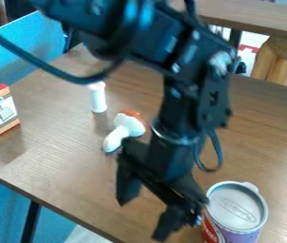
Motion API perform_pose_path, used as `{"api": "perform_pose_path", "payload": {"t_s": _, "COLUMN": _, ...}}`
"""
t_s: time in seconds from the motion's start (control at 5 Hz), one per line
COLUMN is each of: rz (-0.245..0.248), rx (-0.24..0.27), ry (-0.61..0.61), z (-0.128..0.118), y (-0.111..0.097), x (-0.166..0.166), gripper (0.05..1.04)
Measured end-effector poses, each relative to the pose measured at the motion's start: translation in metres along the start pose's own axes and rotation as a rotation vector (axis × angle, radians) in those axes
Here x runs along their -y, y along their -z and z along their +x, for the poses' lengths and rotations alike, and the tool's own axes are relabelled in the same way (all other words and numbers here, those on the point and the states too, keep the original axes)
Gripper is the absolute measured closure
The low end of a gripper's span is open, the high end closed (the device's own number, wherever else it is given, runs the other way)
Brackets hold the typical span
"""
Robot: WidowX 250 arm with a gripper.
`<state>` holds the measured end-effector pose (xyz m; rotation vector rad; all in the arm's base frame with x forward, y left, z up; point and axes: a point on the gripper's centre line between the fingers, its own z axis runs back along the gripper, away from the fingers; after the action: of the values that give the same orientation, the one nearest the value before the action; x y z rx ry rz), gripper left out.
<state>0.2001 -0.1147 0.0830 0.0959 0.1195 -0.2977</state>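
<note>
"Which step?"
"Likely lining up: mushroom [126, 128] lying on the table [60, 147], gripper [147, 205] parted and empty, can [237, 209] upright just beside it (touching, I can't tell). Any grasp calls for centring first."
"And around?"
"Blue panel [22, 50] at left, box [1, 111] and white tube [98, 98] standing on brown wood grain, pale wooden furniture [285, 66] behind, right."

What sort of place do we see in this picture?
It is probably a robotics lab or a similar test room. A black robot arm hangs over a brown table, where a toy mushroom lies.
</note>
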Motion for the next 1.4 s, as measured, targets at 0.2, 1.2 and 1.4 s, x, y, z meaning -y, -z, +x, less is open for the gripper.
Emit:
{"api": "perform_pose_path", "payload": {"t_s": 0.2, "rz": -0.041, "rx": 0.015, "ry": -0.052, "z": 0.007, "y": 0.01, "x": 0.019, "gripper": 0.083}}
{"api": "perform_pose_path", "payload": {"t_s": 1.2, "rz": -0.184, "rx": 0.154, "ry": -0.231, "z": 0.071, "y": 0.019, "x": 0.065, "gripper": 0.083}}
{"api": "perform_pose_path", "payload": {"t_s": 1.4, "rz": -0.16, "rx": 0.156, "ry": -0.261, "z": 0.089, "y": 0.014, "x": 0.054, "gripper": 0.083}}
